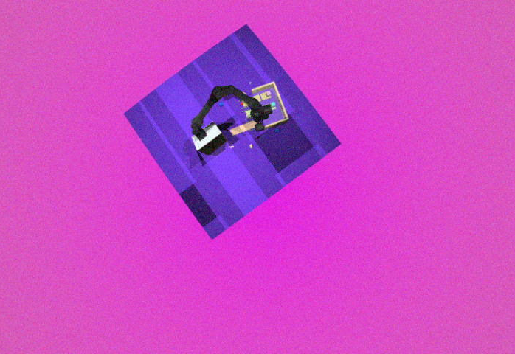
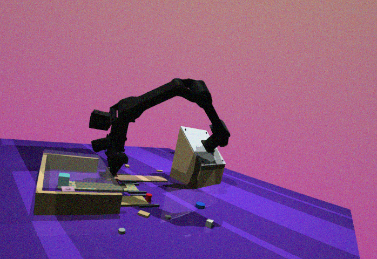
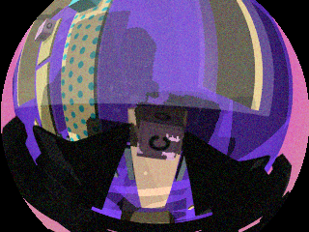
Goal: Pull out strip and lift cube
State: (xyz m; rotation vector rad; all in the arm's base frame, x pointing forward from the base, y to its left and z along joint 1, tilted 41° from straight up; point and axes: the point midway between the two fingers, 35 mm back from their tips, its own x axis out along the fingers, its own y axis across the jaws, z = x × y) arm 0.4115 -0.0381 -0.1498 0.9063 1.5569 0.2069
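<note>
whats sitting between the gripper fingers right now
The labelled cube, resting on the tan strip. The gripper is open, not clamped on it. The wrist view shows this.

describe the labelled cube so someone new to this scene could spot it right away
Start at the tan open-fronted box on the purple table, then follow the plain tan strip running out of it toward the arm's base. The labelled cube sits on that strip, between the gripper's fingers. Unlike the plain teal cube, it's pale with a dark letter.
</note>
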